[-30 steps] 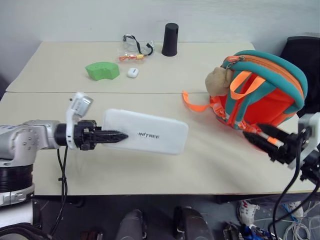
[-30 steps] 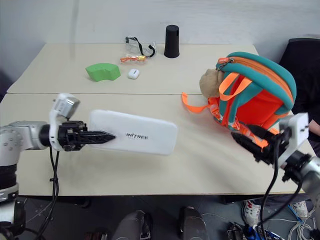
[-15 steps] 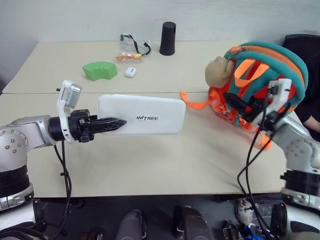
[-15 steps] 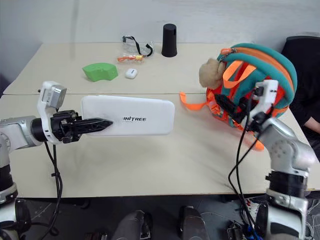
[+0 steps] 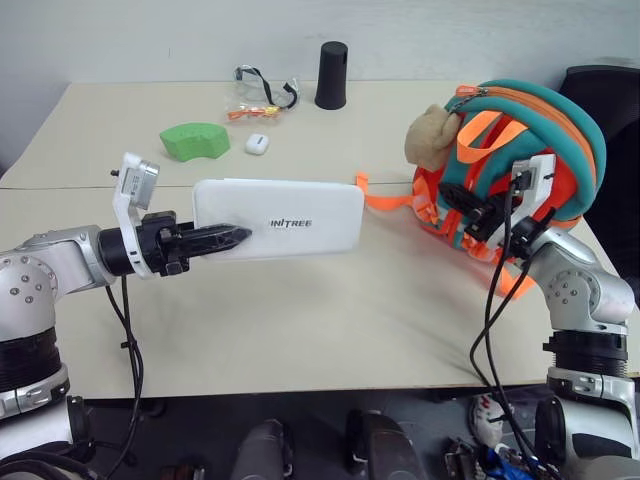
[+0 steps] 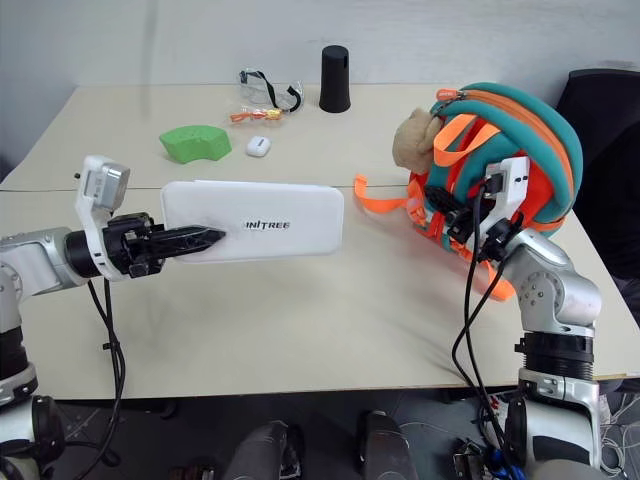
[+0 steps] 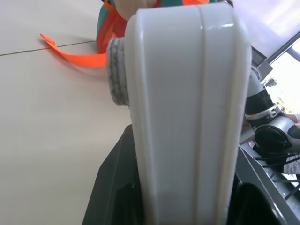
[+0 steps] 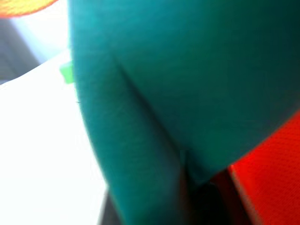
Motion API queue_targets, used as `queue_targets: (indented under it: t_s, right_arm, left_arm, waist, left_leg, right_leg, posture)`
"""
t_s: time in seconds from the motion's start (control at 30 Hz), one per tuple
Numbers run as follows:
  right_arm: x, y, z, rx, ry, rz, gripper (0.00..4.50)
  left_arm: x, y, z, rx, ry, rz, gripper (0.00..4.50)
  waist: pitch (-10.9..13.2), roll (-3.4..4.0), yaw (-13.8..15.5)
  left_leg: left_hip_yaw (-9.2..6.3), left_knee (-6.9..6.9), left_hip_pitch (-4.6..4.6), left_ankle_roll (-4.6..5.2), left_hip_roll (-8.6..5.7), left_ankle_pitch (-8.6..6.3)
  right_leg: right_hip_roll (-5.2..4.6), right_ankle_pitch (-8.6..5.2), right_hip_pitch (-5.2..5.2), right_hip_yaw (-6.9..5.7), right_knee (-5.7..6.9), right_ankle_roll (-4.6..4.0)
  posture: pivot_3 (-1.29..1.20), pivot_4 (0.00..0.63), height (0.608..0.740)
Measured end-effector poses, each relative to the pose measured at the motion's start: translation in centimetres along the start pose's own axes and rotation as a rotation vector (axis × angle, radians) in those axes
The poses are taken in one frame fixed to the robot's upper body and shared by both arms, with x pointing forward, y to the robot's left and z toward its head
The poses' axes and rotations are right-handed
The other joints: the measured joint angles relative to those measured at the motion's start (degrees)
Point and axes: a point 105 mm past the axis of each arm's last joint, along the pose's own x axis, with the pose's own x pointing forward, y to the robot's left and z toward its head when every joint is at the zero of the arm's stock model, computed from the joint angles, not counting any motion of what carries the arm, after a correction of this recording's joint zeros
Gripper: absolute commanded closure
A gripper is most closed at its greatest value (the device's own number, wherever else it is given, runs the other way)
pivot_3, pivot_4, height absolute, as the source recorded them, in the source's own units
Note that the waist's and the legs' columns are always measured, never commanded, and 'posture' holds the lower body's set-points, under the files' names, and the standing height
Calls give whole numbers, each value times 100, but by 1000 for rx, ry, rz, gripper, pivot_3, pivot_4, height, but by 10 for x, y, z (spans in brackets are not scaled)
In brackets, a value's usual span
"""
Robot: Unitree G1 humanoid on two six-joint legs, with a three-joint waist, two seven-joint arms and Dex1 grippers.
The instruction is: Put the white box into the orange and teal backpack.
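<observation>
The left pincer is clamping one short end of the white box, its black fingers nearly together with the case's edge wedged between them. It is holding the box on its long edge and lifted off the bench, with the lettered face turned toward the robot and the far end pointing across toward the orange and teal backpack. In the left wrist view the box is rising edge-on between that pincer's two dark fingers.

The right pincer is pressing against the front of the backpack, at the teal edging and orange webbing low on its near side. In the right wrist view the teal edging is sitting right between its fingers, which are closing tight on a fold of that fabric.

The backpack is standing upright on the right part of the bench, with the tan plush toy hanging at its upper left and an orange strap trailing across the bench toward the box's far end. The box and the backpack are staying apart, with the strap lying between them.
</observation>
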Motion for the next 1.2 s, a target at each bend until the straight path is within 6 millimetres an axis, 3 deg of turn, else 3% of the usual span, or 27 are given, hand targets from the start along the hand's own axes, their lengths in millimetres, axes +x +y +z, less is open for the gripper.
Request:
queue_targets:
  t_s: [0.07,0.37,0.57,0.83,1.2]
  right_arm:
    - [-5,14,2,-8,11,77,4490]
    - [-62,105,9,21,253,589,4490]
    - [-91,146,24,98,337,830,4490]
    - [-100,158,29,125,355,891,4490]
    - [-90,139,21,139,366,802,4490]
  left_arm:
    - [0,2,5,6,-19,3,3165]
    - [-2,13,33,94,-51,36,3165]
    - [10,1,43,170,-24,-71,3165]
    - [17,-10,46,232,-6,-167,3165]
    - [22,-19,41,388,93,-294,3165]
  waist:
    - [0,0,2]
    - [1,0,71]
    - [1,0,134]
    - [2,-3,164]
    - [2,-3,181]
  left_leg:
    - [-1,0,-4,0,0,0]
    - [-12,3,-17,6,-3,-1]
    - [-11,5,-16,7,-2,-1]
    - [-13,10,-19,13,-7,1]
    - [-10,12,-20,18,-13,4]
  right_leg:
    - [0,0,-1,-2,-2,0]
    - [4,1,-6,-16,-8,1]
    - [1,1,-5,-16,-12,1]
    - [-4,1,-5,-15,-15,2]
    - [11,2,-5,-29,-19,4]
  posture:
    - [0,150,740]
    - [0,150,740]
    - [0,150,740]
    - [0,150,740]
    - [0,150,740]
